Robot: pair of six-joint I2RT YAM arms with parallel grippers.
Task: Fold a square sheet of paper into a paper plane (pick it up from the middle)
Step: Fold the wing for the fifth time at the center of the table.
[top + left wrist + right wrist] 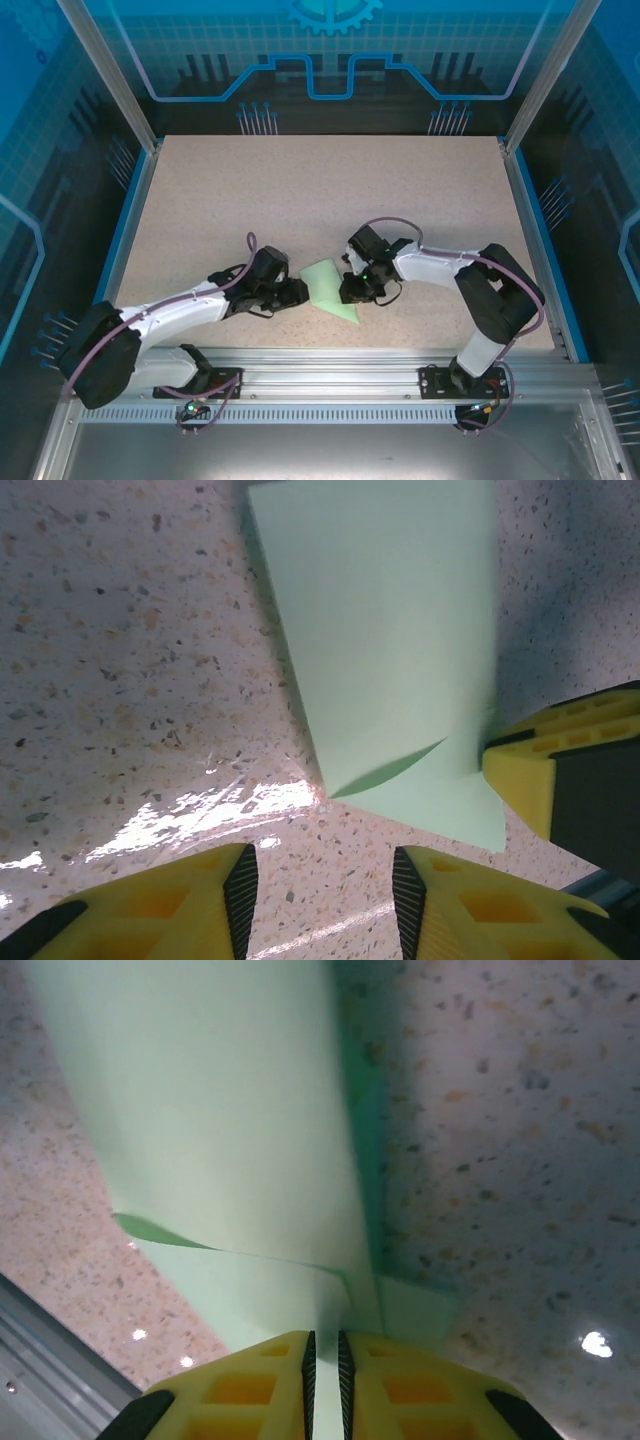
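Observation:
The sheet of paper, pale mint green, lies folded into a tapering wedge on the speckled table between the two grippers. My right gripper is shut on its right edge. In the right wrist view the yellow pads meet on the paper at the gripper. A loose flap lifts along a crease. My left gripper stands open just short of the paper's near corner, with bare table between its fingers. A right finger shows at the paper's edge.
The speckled tabletop stretches away behind the paper. A metal rail runs along the near edge, close to the paper's tip. Blue-framed transparent walls border the left, right and back.

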